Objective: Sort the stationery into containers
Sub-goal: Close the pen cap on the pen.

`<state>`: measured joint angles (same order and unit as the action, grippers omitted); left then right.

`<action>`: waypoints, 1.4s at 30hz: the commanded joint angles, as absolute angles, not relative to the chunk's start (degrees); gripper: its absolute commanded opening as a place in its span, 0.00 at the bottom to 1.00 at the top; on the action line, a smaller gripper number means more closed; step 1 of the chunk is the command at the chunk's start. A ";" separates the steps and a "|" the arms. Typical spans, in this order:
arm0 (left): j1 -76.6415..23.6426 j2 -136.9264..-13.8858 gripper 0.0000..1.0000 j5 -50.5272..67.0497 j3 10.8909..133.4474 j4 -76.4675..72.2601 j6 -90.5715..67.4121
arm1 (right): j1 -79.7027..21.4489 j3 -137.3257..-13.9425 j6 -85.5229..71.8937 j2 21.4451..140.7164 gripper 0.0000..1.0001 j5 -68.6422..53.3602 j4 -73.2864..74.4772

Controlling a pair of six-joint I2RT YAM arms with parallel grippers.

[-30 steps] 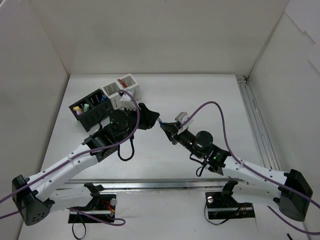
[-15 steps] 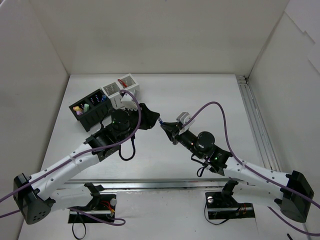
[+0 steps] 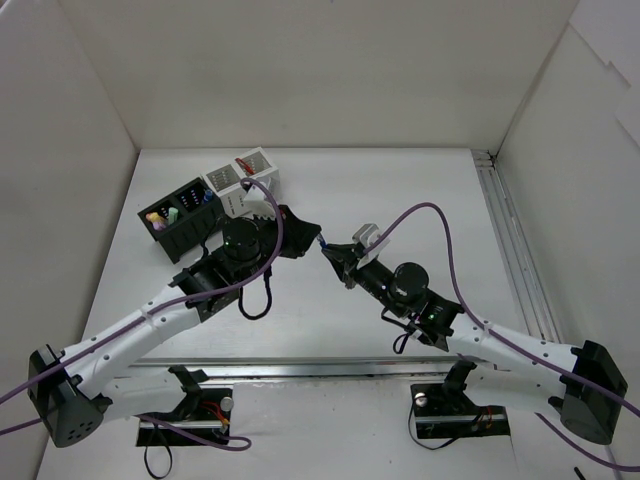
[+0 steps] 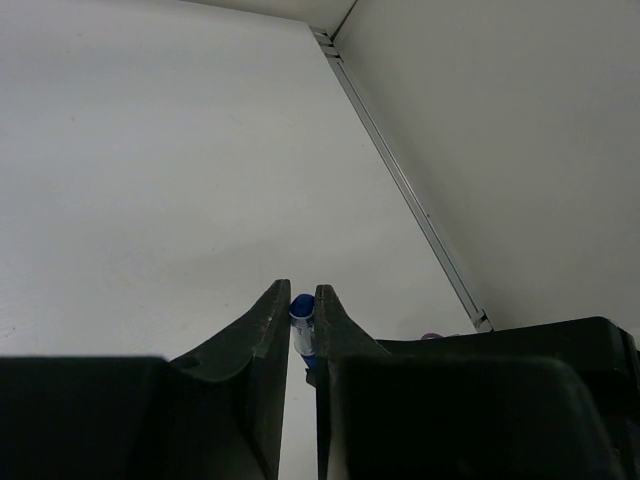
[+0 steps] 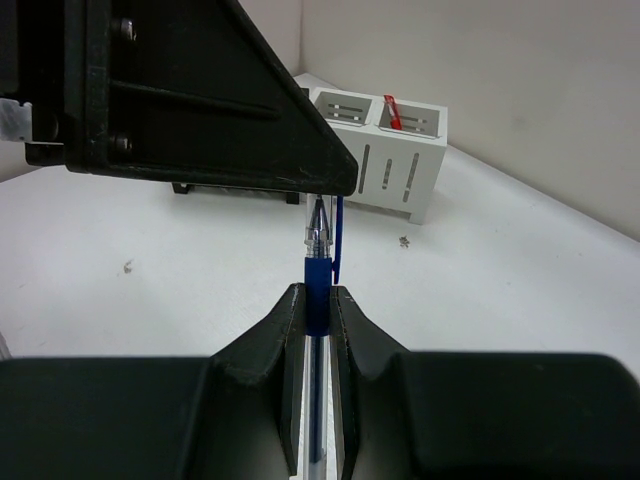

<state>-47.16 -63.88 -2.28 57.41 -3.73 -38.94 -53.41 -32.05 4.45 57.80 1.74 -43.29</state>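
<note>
At the far left of the tabletop (image 3: 400, 190) stands the black organiser (image 3: 185, 240), with coloured items already showing in its compartments. Just to its right, touching or nearly so, is the white mesh organiser (image 3: 228, 198), with a red pen (image 5: 393, 112) upright in one of its rear cells.

The left pincer (image 3: 310, 236) hangs a little right of both containers, above bare tabletop. Its wrist view shows the jaws drawn almost together, with the blue end of a pen nipped between the tips.

That blue pen (image 5: 317, 240) is clear of the tabletop and bridges the two arms. Its long axis runs roughly along the line between them, from the left arm's fingertips back into the right arm's grip.

The right pincer (image 3: 333, 256), just right of centre, is clamped on the pen's blue grip section. The clear tip and blue clip stick out ahead of it, towards the left arm's black finger.

With both pincers holding the same pen, this looks like a handover in mid-air.

The relation that matters is that the containers lie to the left, behind the left pincer and far nearer to it than to the right arm. The likely next step is for the right jaws to let go, so that the left arm can swing the pen upright over a compartment. Which cell it is meant for cannot be told.
</note>
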 commanded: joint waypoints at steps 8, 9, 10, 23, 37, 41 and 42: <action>-46.85 -63.19 0.00 -2.63 54.85 -8.09 -44.46 | -53.70 -34.81 5.01 56.52 0.00 6.06 -54.75; -46.85 -62.93 0.00 -2.81 54.41 -8.43 -45.08 | -53.88 -34.54 4.84 56.34 0.00 6.41 -55.71; -46.85 -62.84 0.00 -3.07 53.97 -8.70 -45.70 | -53.79 -34.37 4.66 56.08 0.00 6.76 -56.33; -46.32 -65.48 0.00 3.25 52.30 -10.90 -52.20 | -53.79 -31.29 4.39 54.23 0.00 8.17 -64.07; -48.69 -71.45 0.00 6.86 54.32 -9.40 -49.66 | -53.79 -33.31 9.31 54.67 0.00 11.86 -68.73; -50.36 -71.98 0.00 5.36 53.79 -9.32 -49.04 | -53.79 -33.66 10.37 54.93 0.00 13.62 -70.74; -50.36 -72.33 0.00 5.71 53.88 -9.14 -49.04 | -53.79 -33.75 10.63 55.11 0.00 13.80 -71.10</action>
<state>-46.72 -70.08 -0.67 54.33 -17.12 -51.00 -53.74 -28.84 9.10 56.75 12.08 -49.89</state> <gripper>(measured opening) 0.080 0.096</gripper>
